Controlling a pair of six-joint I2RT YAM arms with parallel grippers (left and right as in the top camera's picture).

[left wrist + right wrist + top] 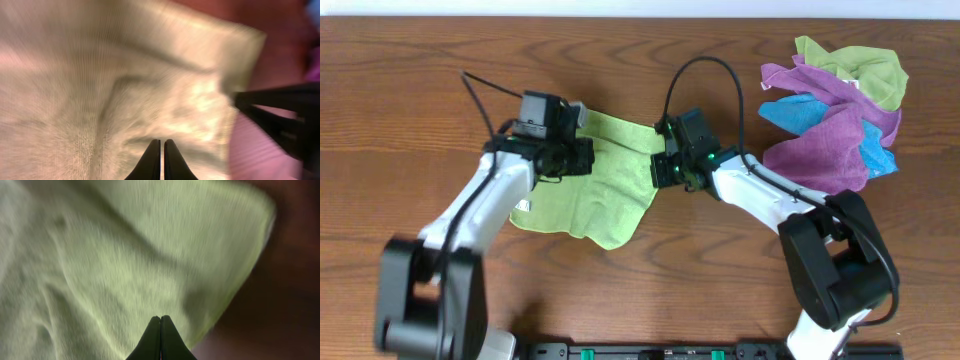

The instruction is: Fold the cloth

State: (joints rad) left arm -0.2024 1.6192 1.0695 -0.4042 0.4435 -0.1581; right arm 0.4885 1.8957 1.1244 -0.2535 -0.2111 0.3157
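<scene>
A light green cloth (pixel 590 195) lies spread on the wooden table between my two arms. It fills the left wrist view (pixel 110 75) and the right wrist view (pixel 115 255). My left gripper (pixel 578 157) sits at the cloth's upper left edge. Its jaws (pixel 163 142) are pinched together above the fabric, with only a thin slit between them. My right gripper (pixel 660 168) sits at the cloth's upper right edge. Its jaws (pixel 160 318) are shut on the fabric, and creases run out from the tips. The right gripper's dark fingers also show in the left wrist view (pixel 280 110).
A heap of purple, blue and green cloths (pixel 835 110) lies at the back right of the table. Bare wooden tabletop (pixel 400 80) surrounds the green cloth. A black rail (pixel 650 350) runs along the front edge.
</scene>
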